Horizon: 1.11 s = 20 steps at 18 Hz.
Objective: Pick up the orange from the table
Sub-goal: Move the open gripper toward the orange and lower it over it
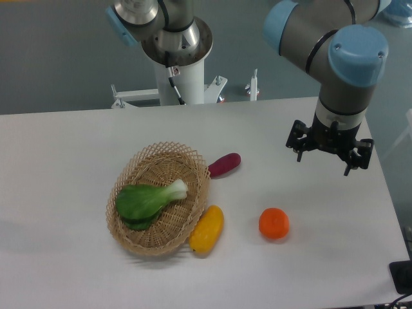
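Clutter sits mostly to the left of the orange (274, 223), which rests alone on the white table (64, 167) toward the front right, with bare surface all around it. Its nearest neighbour is an elongated yellow-orange fruit (206, 229), lying tilted and leaning against the front right rim of a woven wicker basket (129, 239); a clear gap separates that fruit from the orange. Inside the basket lies a green leafy vegetable (147, 200) with a pale stalk pointing right. A purple oblong vegetable (224, 165) lies just beside the basket's upper right rim, farther back than the orange and well apart from it. The gripper (329, 158) hangs in the air behind and to the right of the orange, not touching anything, its two dark fingers (300, 153) spread wide with nothing between them. Nothing lies between the gripper and the orange. The arm's grey column and blue-capped joints (356, 48) rise above it at the back right.
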### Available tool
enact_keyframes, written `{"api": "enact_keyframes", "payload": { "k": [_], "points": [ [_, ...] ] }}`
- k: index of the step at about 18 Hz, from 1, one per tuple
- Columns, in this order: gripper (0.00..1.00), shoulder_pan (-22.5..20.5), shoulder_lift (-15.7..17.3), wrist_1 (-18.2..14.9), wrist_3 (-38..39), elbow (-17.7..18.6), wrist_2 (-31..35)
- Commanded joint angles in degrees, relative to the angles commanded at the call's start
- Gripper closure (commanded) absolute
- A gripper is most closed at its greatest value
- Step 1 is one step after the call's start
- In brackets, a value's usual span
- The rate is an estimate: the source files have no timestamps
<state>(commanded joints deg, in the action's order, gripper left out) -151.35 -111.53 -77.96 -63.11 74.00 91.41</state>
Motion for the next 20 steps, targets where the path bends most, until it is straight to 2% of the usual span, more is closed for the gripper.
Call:
{"api": "enact_keyframes", "payload": {
  "k": [6, 9, 11, 16, 17, 19, 20],
  "points": [
    [0.0, 0.3, -1.0, 0.7, 0.6, 1.1, -1.1],
    [0.0, 0.6, -2.8, 1.6, 0.5, 1.2, -2.2],
    [0.0, 1.6, -4.6, 4.7, 0.7, 1.6, -3.4],
    [0.0, 1.9, -7.4, 10.8, 0.2, 5.6, -3.9],
    [0.0, 2.0, -7.6, 13.1, 0.2, 6.3, -4.0],
    [0.0, 3.0, -10.4, 20.5, 0.0, 6.2, -4.2],
    [0.0, 3.9, -11.4, 22.0, 0.1, 6.7, -3.7]
  ]
}}
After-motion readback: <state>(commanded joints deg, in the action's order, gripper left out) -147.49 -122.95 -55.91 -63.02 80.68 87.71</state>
